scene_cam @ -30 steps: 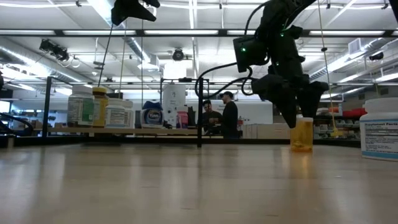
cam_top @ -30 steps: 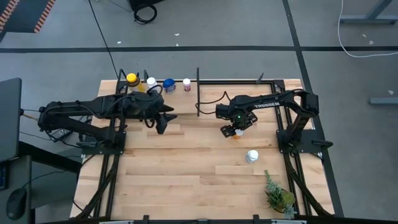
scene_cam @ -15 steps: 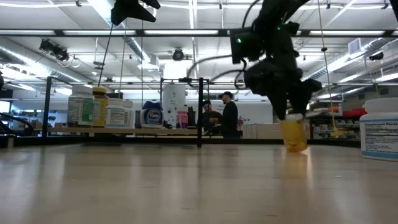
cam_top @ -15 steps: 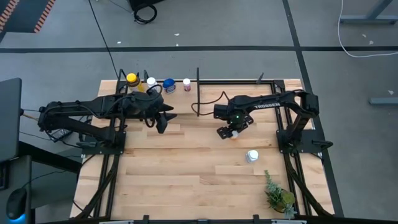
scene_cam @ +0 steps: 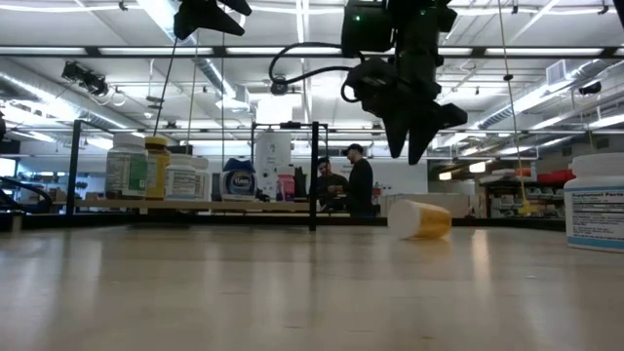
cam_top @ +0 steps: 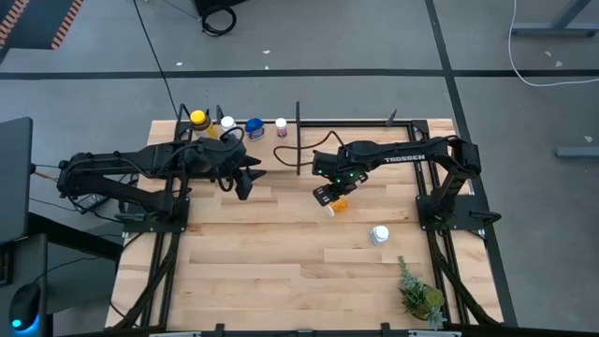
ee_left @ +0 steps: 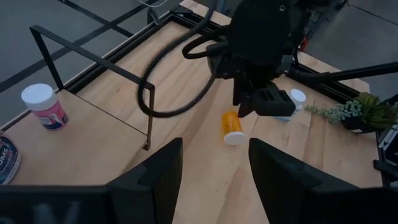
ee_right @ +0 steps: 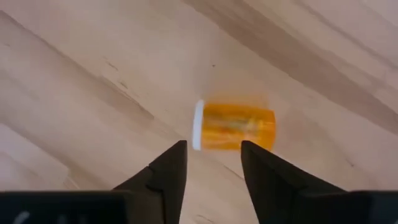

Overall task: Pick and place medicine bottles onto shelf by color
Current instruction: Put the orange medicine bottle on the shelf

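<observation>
the orange bottle (cam_top: pixel 338 204) lies on its side on the bare planks of the worktop (cam_top: pixel 262 271), roughly mid-worktop and a little toward the right arm's side, its white cap (ee_right: pixel 198 125) at one end and its amber body at the other. the right pincer (cam_top: pixel 325 197) hangs above it, apart from it: in the low view the pincer (scene_cam: pixel 408 148) points down with clear air between its tips and the bottle (scene_cam: pixel 420 218), and in the right wrist view the two dark fingers (ee_right: pixel 166 172) stand parted with the bottle (ee_right: pixel 234 127) lying on the wood beyond them, so this pincer is released and grasps nothing. the left pincer (cam_top: pixel 245 190) waits over the worktop on the left arm's side, just in front of the shelf (cam_top: pixel 356 123), its fingers (ee_left: pixel 152 183) parted in the left wrist view and nothing between them. along the far rail of the shelf stand five bottles in a row: a white-capped bottle with a green label, a yellow-capped amber bottle (cam_top: pixel 198 122), a white bottle (cam_top: pixel 227 124), a blue bottle (cam_top: pixel 255 128) and a pink-capped bottle (cam_top: pixel 281 125), all on the left arm's side of the black upright divider (cam_top: pixel 298 117). another white bottle (cam_top: pixel 378 235) stands upright on the worktop near the right arm's base, and a small green plant (cam_top: pixel 417 292) sits in the near corner on that side. in the low view two people (scene_cam: pixel 346 183) stand in the room well beyond the worktop.
</observation>
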Controlling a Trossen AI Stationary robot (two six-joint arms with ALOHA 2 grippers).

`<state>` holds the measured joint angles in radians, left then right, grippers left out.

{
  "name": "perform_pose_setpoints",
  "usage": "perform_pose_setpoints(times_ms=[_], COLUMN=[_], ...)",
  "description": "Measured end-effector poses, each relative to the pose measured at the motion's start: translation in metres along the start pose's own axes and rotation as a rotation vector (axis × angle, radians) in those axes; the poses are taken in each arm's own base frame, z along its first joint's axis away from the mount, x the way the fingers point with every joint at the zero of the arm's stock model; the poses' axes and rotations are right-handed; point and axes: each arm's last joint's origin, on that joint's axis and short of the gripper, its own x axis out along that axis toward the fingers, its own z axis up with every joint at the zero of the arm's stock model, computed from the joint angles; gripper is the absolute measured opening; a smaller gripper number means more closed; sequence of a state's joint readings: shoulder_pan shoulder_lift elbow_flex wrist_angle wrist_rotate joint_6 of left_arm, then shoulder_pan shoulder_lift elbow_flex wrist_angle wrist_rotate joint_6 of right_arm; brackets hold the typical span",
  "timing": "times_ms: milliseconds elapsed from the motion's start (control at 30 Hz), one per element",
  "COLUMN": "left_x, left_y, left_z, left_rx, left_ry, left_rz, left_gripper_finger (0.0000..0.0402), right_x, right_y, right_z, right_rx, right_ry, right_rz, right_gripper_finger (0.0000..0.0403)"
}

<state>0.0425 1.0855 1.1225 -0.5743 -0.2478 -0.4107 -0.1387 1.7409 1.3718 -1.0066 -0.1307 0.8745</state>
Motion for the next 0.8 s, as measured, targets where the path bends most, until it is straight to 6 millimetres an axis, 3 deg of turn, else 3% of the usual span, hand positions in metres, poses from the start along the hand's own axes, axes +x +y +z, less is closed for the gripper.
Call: perform_pose_setpoints(times_ms=[167, 500, 800], left_x=[0.0, 0.0, 0.0], left_y=[0.0, -0.001, -0.001], left_z=[0.0, -0.001, -0.001], left_rx=[-0.024, -0.015, -0.07], left_ry=[0.0, 0.003, 0.008], left_rz=[0.0, -0.006, -0.004], left_gripper_finger=[0.019, 0.0189, 0.0185], right_x=[0.0, 0.004, 0.033], right_y=[-0.002, 0.008, 0.003], right_z=[-0.008, -0.037, -0.038], right_rx=[-0.125, -0.955, -1.158], right_ry=[0.055, 0.118, 0.045], right_rz=[-0.05, -0.155, -0.157], right_gripper_finger=[0.0167, 0.0252, 0.0275])
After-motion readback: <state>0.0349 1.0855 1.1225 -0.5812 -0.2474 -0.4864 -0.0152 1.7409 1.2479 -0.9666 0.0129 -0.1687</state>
